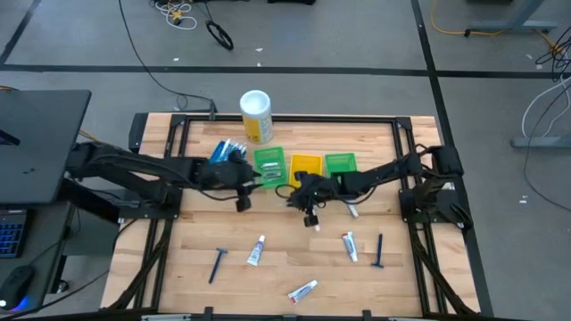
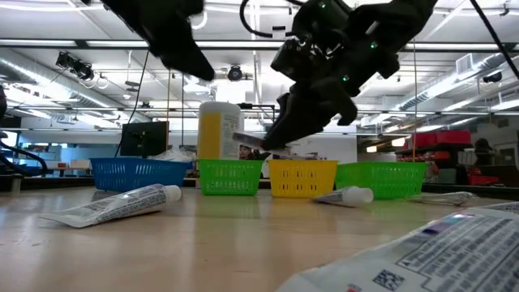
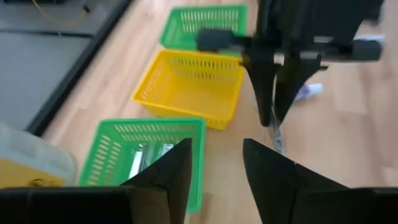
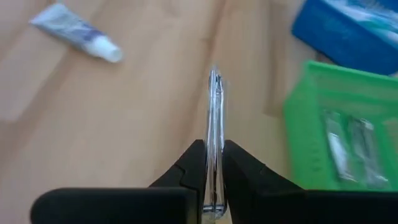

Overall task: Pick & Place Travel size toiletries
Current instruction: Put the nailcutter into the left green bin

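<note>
Silver tube (image 4: 215, 143) pinched in my right gripper (image 1: 303, 192), raised just before yellow bin (image 1: 306, 164) | my left gripper (image 1: 243, 181) spread, empty | sorted: some tubes in green bin (image 3: 106, 155) | left: tubes and razors on table (image 1: 428, 267)

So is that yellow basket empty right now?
Yes, the left wrist view shows the yellow basket with only its bare floor inside.

**Non-task items on the table**

A light wooden slatted table (image 1: 277, 267) carries a row of four small plastic mesh bins: blue (image 1: 227, 153), green (image 1: 270, 166), yellow (image 1: 306, 166), green (image 1: 341, 163). A tall white-and-yellow cylindrical canister (image 1: 256, 116) stands upright just behind the row, near the blue bin.
</note>
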### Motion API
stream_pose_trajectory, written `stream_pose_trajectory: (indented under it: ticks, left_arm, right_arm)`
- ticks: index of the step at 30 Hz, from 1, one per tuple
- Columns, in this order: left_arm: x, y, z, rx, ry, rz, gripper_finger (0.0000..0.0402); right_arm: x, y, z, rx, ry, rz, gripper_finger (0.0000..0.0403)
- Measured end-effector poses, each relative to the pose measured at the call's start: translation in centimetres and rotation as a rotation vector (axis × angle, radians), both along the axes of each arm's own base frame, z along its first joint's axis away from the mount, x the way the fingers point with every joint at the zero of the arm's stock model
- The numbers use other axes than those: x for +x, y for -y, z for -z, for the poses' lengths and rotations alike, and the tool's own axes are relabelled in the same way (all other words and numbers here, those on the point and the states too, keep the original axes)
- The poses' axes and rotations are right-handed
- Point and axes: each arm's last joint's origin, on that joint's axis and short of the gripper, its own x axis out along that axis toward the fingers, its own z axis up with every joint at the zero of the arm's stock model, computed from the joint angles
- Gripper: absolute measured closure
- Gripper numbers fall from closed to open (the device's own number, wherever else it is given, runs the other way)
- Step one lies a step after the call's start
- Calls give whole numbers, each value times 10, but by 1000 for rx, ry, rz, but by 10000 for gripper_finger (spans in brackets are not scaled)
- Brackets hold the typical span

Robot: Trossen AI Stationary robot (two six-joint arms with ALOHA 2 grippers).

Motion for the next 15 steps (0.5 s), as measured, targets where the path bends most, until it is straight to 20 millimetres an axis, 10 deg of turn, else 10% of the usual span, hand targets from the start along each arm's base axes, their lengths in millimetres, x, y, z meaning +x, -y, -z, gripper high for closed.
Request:
stream_pose_trajectory:
  ticks: [15]
  left_arm:
    - [56,-7,64,-108,-73,170,168]
  right_arm:
    - [2,14,-3,0,29,52,361]
